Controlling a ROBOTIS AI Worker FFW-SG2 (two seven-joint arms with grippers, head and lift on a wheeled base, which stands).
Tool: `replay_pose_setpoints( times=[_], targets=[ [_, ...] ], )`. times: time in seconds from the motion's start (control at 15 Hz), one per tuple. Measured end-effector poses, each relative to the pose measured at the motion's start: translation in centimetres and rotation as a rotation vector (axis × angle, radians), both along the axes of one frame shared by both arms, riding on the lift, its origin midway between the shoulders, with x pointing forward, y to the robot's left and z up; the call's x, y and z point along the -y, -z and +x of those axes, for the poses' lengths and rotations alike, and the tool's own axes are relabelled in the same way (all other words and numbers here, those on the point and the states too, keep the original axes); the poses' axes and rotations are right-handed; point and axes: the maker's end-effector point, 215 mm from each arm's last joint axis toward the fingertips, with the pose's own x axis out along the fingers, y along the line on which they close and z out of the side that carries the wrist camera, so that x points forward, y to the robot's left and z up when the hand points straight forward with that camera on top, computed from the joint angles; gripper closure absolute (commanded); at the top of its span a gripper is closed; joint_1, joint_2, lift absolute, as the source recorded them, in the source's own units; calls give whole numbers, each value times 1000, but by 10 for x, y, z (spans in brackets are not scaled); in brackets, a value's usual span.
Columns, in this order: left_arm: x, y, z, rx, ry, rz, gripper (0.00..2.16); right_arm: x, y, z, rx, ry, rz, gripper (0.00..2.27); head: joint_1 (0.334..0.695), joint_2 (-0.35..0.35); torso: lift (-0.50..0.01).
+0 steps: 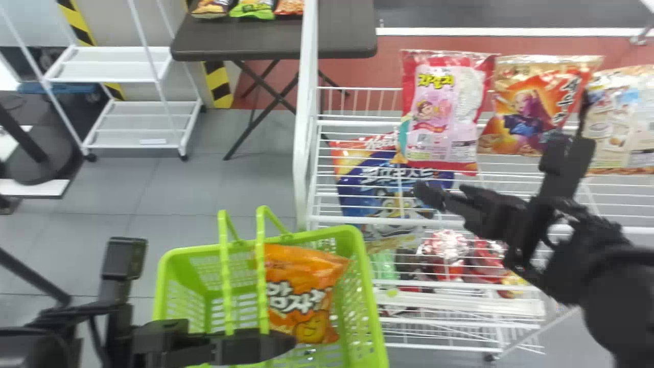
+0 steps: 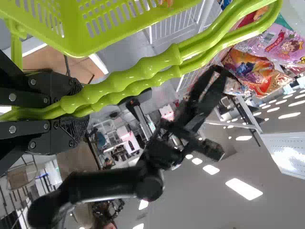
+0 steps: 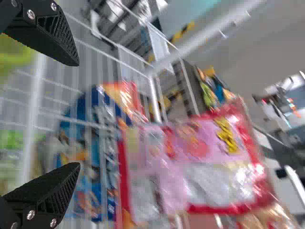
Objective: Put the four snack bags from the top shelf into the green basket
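The floor is laid with grey tiles [image 1: 179, 194], and at the left a white metal rack [image 1: 110, 64] is placed; further back, packed snacks lie on a dark folding table [image 1: 276, 43]. The two green plastic handles [image 1: 227, 286] are clamped between the fingers of the left gripper [image 2: 78, 109]. Below them is the green basket [image 1: 317, 234] of perforated plastic, in which a glossy orange snack bag [image 1: 301, 286] is already contained.

To the right, a blue bag with a bird picture [image 1: 357, 191] is seen below the white wire top shelf [image 1: 337, 220]; it should be left there. The right gripper [image 3: 78, 114] is held near the pink bag with red borders [image 1: 439, 107], its fingers apart and nothing between them. On the same top shelf, the red-orange bag with golden edge [image 1: 531, 112] and the cream-coloured bag [image 1: 621, 117] follow.

The step in hand is judged to be the taking of the pink bag. It is best pinched by its nearer border, without the wires being caught, and gently, so that the filling is not crushed. It should then be raised well before being carried leftward past the shelf post, and lowered beside the orange one, clear of the handles.
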Motion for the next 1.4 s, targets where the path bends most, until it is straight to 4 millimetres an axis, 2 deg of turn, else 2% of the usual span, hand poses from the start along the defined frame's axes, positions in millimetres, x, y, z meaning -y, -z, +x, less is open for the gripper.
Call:
replay_pose_setpoints(
  times=[0.2,0.33,0.4,0.47,0.53,0.6,0.67,0.73,0.87,1.0,1.2,1.4],
  targets=[
    [-3,1,-1,-3,-5,1,2148,26,-14,74,112,91,-81,66,695,-113,0],
    [-4,2,-1,-6,-7,3,2148,37,-19,114,143,128,-158,100,695,-120,0],
    [-4,2,-1,-7,-8,3,2148,37,-17,127,137,126,-176,279,695,-120,0],
    [-4,2,-1,-7,-8,3,2148,31,-14,136,126,111,-186,603,695,-117,0],
    [-4,2,-1,-7,-9,2,2148,24,-12,139,120,88,-186,1042,695,-100,0],
    [-4,2,-1,-8,-9,2,2148,14,-10,139,116,57,-176,1693,695,-91,0],
    [-4,2,-1,-8,-9,2,2148,8,-9,138,112,37,-164,2175,695,-85,0],
    [-4,3,-1,-9,-9,2,2148,6,-6,137,104,30,-159,2256,695,-81,0],
    [-4,3,-2,-12,-10,2,2148,4,4,130,71,21,-151,2256,695,-77,0],
    [-4,4,-3,-15,-9,1,2148,3,3,125,85,20,-138,2256,695,-76,0],
    [-6,4,-4,-17,-13,0,2148,0,-17,111,138,17,-111,2256,695,-73,0],
    [-7,3,-3,-15,-17,0,2148,-12,-41,71,150,-9,-61,2256,695,-60,0]
  ],
)
